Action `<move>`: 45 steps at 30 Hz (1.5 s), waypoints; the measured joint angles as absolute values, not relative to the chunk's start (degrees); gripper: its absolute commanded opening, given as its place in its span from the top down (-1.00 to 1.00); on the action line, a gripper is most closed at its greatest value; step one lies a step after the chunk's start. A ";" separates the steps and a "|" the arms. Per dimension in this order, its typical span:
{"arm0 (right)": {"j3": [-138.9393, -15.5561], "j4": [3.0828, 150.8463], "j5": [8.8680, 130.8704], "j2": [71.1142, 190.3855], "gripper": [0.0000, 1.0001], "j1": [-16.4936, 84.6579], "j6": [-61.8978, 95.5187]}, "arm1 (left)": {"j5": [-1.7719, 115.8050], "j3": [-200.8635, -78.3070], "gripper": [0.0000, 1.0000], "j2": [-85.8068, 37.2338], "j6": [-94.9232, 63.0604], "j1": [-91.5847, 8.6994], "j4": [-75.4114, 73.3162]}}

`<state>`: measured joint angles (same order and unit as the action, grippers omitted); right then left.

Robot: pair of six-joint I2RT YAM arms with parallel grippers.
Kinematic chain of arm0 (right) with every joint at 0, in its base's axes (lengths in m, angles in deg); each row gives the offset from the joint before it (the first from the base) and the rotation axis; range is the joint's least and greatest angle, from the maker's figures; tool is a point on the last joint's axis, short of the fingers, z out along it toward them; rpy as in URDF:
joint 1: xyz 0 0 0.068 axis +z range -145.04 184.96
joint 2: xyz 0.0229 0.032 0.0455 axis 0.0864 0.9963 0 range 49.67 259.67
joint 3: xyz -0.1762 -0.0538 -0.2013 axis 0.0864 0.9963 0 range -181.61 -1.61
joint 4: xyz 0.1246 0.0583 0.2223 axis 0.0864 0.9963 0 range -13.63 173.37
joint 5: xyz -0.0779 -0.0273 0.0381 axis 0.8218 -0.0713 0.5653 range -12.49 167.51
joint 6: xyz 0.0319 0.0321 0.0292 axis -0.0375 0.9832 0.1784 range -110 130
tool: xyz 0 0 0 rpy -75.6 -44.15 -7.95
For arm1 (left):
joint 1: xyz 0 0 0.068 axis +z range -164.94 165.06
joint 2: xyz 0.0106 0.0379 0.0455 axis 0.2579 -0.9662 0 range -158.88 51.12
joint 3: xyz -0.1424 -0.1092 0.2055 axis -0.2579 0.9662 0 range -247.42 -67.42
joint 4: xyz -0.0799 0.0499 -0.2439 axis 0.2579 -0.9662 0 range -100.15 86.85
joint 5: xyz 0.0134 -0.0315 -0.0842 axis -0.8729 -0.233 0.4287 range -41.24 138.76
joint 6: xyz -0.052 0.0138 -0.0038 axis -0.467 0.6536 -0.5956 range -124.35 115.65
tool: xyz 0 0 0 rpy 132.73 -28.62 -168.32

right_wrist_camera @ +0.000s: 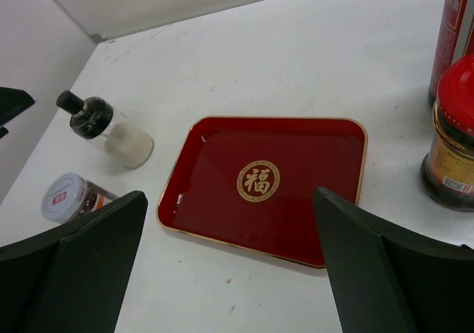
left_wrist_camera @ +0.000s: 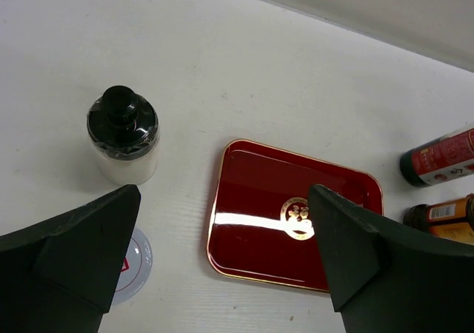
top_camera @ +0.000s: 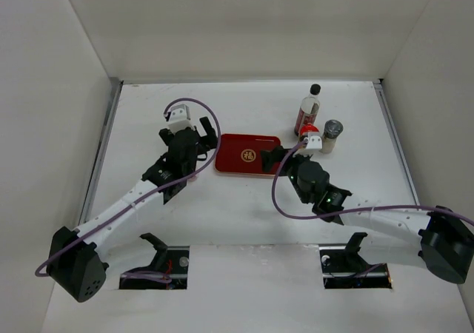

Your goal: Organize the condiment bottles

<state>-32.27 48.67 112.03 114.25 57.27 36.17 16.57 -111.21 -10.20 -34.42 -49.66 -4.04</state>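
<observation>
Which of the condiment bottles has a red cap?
The squat brown bottle standing right of the red tray, next to the tall red-labelled bottle. The other bottles have black, grey or white tops.

The tray (top_camera: pixel 248 155) lies mid-surface (top_camera: pixel 222 222); the tall bottle (top_camera: pixel 308 112) and shaker (top_camera: pixel 332 136) stand to its right, the small bottle (right_wrist_camera: pixel 111 129) and jar (right_wrist_camera: pixel 70 198) to its left.

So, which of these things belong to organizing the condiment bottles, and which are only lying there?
Belong to the job:
tall black-capped bottle with red label; grey-lidded shaker; red-capped brown bottle; small white black-capped bottle; white-lidded jar.

Only lying there:
flat red tray with gold emblem.
</observation>
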 measured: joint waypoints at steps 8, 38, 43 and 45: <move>-32.22 49.34 112.12 114.25 -1.00 57.93 36.15 | 16.88 -110.31 -1.00 -8.28 -33.45 -48.57 -1.59; -29.60 48.77 102.24 114.64 -0.60 58.41 36.80 | 16.83 -114.70 -0.66 -27.82 -21.89 -36.55 0.14; -29.60 48.51 101.98 115.05 -0.62 58.41 36.83 | 18.91 -116.45 -0.61 -32.49 -21.91 -35.94 1.01; -29.60 48.34 101.89 115.05 -0.62 58.41 36.80 | 19.52 -117.48 -0.51 -34.75 -21.94 -35.89 1.12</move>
